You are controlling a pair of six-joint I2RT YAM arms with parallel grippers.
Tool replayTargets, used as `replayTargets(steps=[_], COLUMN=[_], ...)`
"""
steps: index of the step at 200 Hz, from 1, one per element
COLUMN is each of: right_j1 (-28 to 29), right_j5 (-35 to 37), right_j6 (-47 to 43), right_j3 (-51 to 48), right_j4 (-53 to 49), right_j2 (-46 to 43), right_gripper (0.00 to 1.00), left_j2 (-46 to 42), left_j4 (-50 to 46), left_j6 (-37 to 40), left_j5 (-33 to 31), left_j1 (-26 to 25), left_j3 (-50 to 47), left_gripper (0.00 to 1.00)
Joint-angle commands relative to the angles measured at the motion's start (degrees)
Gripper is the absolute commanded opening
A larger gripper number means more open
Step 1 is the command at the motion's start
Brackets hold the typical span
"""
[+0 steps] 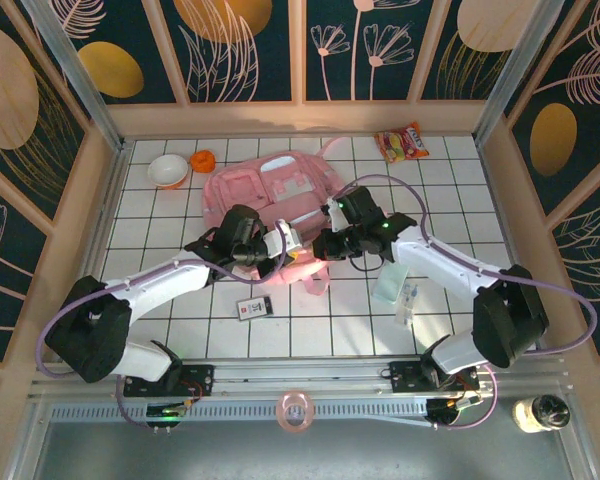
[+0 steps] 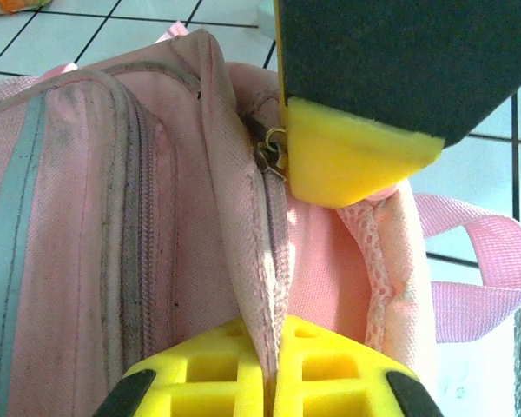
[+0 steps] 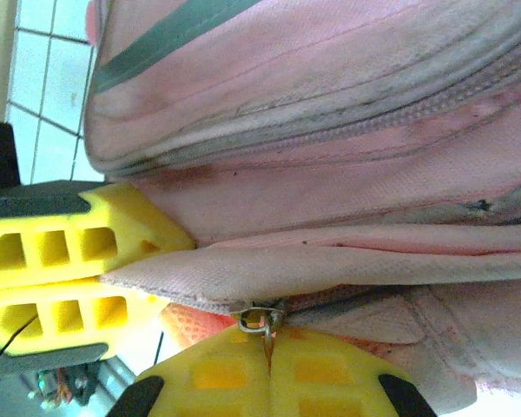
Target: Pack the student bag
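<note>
Two arms: both reach in over the tiled table (image 1: 450, 200) and meet at the near side of the bag (image 1: 270, 190).
Bag: pale pink, lying mid-table toward the back wall, with its zipped pockets and a grey-green stripe seen close up in the wrist views.
Left gripper (image 2: 273, 347): closed, its yellow pads pinching a fold of the bag's pink fabric right beside the zip track.
Right gripper (image 3: 269, 352): closed on the small metal zip pull (image 3: 259, 320), which is nipped between the tips.
Gripper spacing: just beside each other on the same seam; whether they touch cannot be told.
Mesh (image 2: 373, 252): a pink netted panel showing behind the pinched flap.
Strap (image 2: 495, 261): pink webbing looped on the tiles beside the bag.
Bowl (image 1: 168, 171): white, back left, near the bag's corner.
Orange thing (image 1: 203, 160): just beside the bowl; too small to identify.
Snack packet (image 1: 401, 143): back right, apart from the bag.
Small box (image 1: 254, 307): dark and white, on the tiles just in front of the bag, between the arms.
Pale packet (image 1: 398, 292): on the tiles by the right forearm; contents unclear.
Tape roll (image 1: 295, 410): on the near rail between the two bases.
Jar (image 1: 540, 412): near right corner, off the tiles.
</note>
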Motion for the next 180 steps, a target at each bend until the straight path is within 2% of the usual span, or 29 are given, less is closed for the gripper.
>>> replayTargets(steps=[1, 44, 74, 85, 99, 115, 134, 157, 180], right_j1=[-3.15, -4.63, -5.14, -5.33, -5.34, -9.02, -10.47, -9.1, -6.45], right_j5=[-6.55, -15.95, -17.19, -14.89, -7.54, -0.7, 0.87, -6.47, -10.06], right_j6=[-1.01, 8.85, 7.44, 4.27, -0.78, -4.52, -6.91, -6.38, -5.36], right_j3=[2.99, 9.42, 13.78, 14.9, 16.13, 14.73, 10.5, 5.43, 2.77], right_j4=[-3.93, -6.02, -10.91, -16.48, -24.45, -28.28, -24.9, -15.25, -7.61], right_j2=[1.14, 3.78, 6.92, 7.75, 8.19, 7.21, 5.41, 4.16, 2.21], right_gripper=[0.0, 0.0, 0.0, 0.0, 0.0, 0.0, 0.0, 0.0, 0.0], left_j2=[-1.18, -0.16, 0.62, 0.55, 0.1, -0.89, -2.83, -4.84, -6.08], left_j4=[-8.22, -9.73, -9.35, -9.09, -8.99, -9.5, -10.16, -11.53, -10.84], left_j6=[5.59, 8.32, 9.53, 9.63, 9.78, 9.89, 9.74, 9.59, 7.66], left_j5=[-6.14, -8.84, -11.55, -12.99, -15.1, -16.25, -14.95, -11.52, -6.25], left_j1=[2.02, 1.7, 0.71, 0.77, 0.83, 1.26, 1.61, 1.71, 1.71], left_j3=[1.27, 2.1, 2.46, 1.85, 0.68, -0.54, -1.65, -2.34, -2.47], left_gripper=[0.0, 0.0, 0.0, 0.0, 0.0, 0.0, 0.0, 0.0, 0.13])
